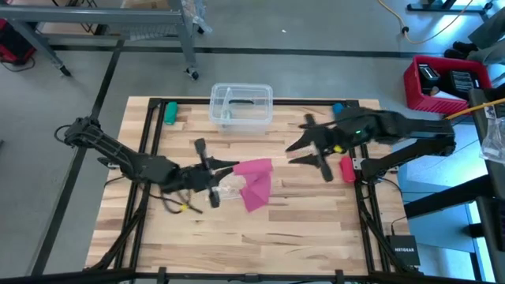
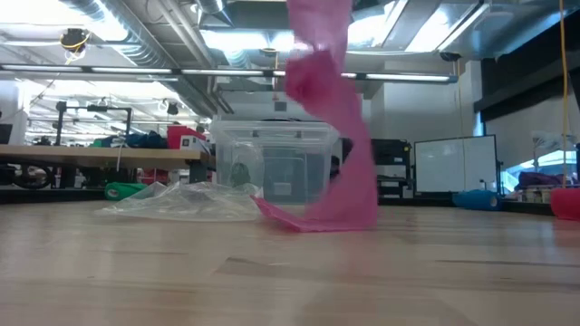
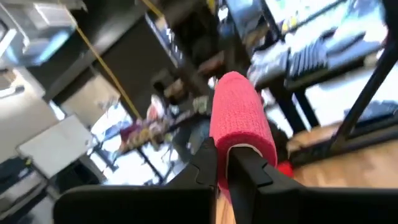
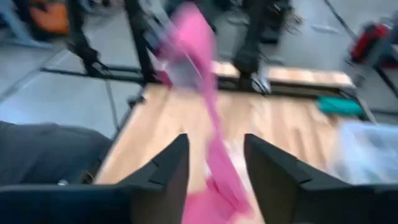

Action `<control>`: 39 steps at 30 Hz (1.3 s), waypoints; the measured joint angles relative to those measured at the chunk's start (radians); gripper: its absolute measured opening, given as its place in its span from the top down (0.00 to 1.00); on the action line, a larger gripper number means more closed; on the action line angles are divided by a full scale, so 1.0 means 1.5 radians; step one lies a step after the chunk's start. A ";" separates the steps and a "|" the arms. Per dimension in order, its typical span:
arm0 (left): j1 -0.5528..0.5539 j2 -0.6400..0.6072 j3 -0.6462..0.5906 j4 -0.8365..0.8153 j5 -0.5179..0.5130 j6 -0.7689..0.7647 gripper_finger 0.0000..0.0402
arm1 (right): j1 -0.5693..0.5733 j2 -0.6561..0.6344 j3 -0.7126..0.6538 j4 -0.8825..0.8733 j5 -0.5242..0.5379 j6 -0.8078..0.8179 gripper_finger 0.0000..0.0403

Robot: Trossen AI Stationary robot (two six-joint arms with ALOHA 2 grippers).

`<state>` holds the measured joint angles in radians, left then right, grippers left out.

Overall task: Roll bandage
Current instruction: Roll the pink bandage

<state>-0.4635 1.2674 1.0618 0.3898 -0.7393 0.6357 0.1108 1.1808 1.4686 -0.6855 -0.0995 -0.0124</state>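
The pink bandage (image 1: 257,181) hangs as a strip over the middle of the table, and my left gripper (image 1: 235,166) is shut on its upper end. In the low view the bandage (image 2: 337,136) drops from the picture's top, and its lower end (image 2: 304,219) lies on the wood. My right gripper (image 1: 290,154) stands open to the right of the strip and clear of it. Its wrist view shows the blurred bandage (image 4: 200,81) farther off, beyond the open fingers (image 4: 168,171). My left gripper pinches the bandage's upper end (image 3: 239,134) between its two fingers (image 3: 249,168). The fingers come about level from the table's left. A stretch of pink fabric sticks out past the fingertips. The rest hangs slack, with its lower end on the table.
A crumpled clear wrapper (image 1: 227,188) lies under my left gripper. At the far middle stands a clear plastic box (image 1: 241,105). A small red object (image 1: 346,167) lies by the right arm, and a green thing (image 1: 170,112) is at the far left. Bare wood stretches along the near side.
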 joint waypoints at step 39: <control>-0.011 -0.055 0.000 0.081 0.000 0.084 0.99 | 0.001 0.193 -0.513 0.816 -0.132 0.022 0.55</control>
<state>-0.4801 1.1843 1.0618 0.5106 -0.7395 0.7618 0.1116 1.4703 0.6991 0.5385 -0.2973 0.0206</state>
